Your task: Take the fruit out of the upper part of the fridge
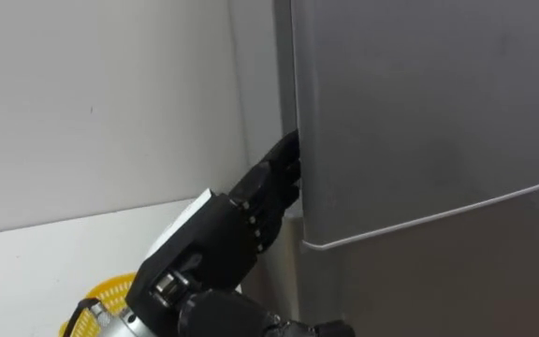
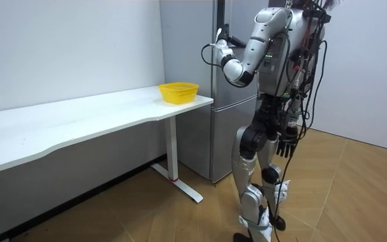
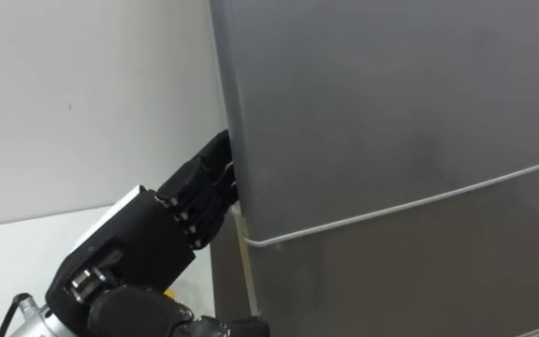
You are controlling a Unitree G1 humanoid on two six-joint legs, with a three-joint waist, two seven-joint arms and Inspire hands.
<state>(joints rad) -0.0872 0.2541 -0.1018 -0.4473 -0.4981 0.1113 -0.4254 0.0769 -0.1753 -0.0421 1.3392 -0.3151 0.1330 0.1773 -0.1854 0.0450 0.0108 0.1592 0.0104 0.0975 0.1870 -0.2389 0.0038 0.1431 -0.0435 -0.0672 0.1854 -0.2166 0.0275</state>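
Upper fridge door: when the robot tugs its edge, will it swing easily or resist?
Probably rigid: the upper fridge door is a flat grey slab, so it should swing as one piece. It looks fully shut, so it may resist at first. Its smooth face offers little grip; the left hand is at its side edge.

Plain white wall (image 2: 66, 47) behind a long white table (image 2: 79, 117); the table stood on a white leg (image 2: 173, 151) with a flat foot; wooden herringbone floor (image 2: 355, 202) lay evenly lit beneath.
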